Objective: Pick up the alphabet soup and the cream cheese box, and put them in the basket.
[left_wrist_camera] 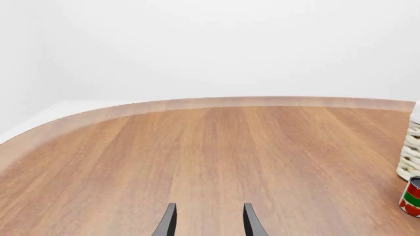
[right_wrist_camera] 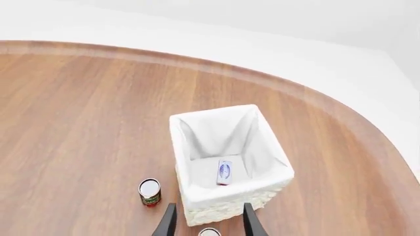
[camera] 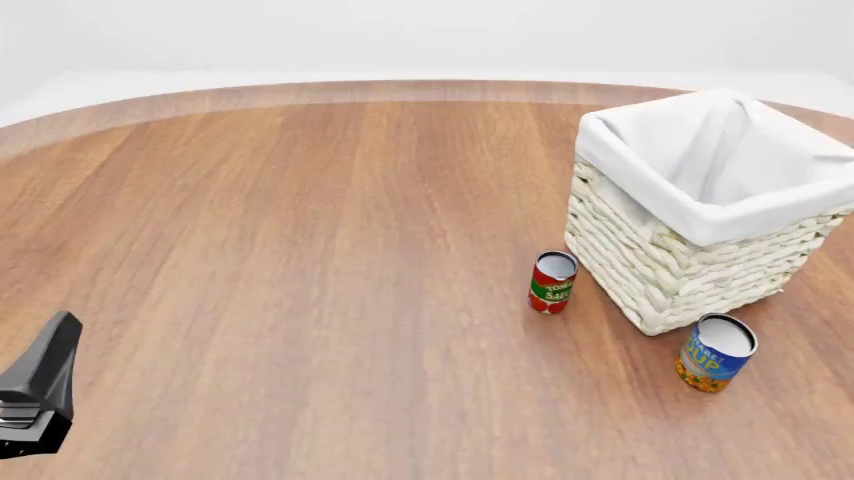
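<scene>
L gripper (left_wrist_camera: pixel 207 222) low, fingers apart, empty. R gripper (right_wrist_camera: pixel 207 219) high, fingers apart, empty.

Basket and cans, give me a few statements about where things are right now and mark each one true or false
1. The cream cheese box lies inside the basket. True.
2. The alphabet soup is in the basket. False: it stands on the table beside the basket's near corner.
3. The red and green can has tipped over. False: it stands upright next to the basket.
4. The right gripper hangs above the basket with its fingers apart. True.
5. The left gripper holds a can. False: its fingers are apart over bare table.
</scene>
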`<state>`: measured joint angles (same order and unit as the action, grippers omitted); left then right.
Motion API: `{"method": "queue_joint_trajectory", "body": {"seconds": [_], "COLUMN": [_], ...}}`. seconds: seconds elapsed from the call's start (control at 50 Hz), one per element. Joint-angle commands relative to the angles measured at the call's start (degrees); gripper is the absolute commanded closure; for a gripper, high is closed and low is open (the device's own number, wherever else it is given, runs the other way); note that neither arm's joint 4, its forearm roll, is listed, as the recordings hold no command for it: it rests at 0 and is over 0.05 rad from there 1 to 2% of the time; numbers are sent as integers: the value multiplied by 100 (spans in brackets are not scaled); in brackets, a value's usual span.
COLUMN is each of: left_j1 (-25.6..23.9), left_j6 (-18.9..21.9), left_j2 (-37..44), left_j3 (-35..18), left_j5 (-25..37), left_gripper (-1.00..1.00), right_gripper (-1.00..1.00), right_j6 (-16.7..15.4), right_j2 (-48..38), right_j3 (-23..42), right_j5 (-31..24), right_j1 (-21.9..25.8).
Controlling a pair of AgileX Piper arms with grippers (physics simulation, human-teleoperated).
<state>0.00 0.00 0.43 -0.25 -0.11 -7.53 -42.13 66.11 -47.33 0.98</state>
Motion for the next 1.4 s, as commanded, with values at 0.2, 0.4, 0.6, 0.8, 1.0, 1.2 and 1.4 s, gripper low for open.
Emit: {"method": "queue_joint_trajectory", "body": {"seconds": [0.2,0.4,0.6,0.8,1.0,1.2,1.4], "left_j1": [0,0,0,0,0,0,0], "left_j6": [0,0,0,0,0,0,0], "left_j2": [0,0,0,0,0,0,0], "left_j3": [0,0,0,0,0,0,0], "left_j5": [0,0,0,0,0,0,0], "left_gripper": [-100,-100,-100,-100,-100,-100,-100], "right_gripper": [-100,-100,-100,-100,-100,-100,-100], "right_j6": [44,110,110,110,114,112,98], "right_j2": [547,560,560,560,797,877,1048], "right_j3": [-67,-170,-170,-170,-81,40,-187], "right_j5": [-453,-502,-502,-502,-831,-1070,-1057], "right_j1": [158,269,269,269,313,228,189]}}
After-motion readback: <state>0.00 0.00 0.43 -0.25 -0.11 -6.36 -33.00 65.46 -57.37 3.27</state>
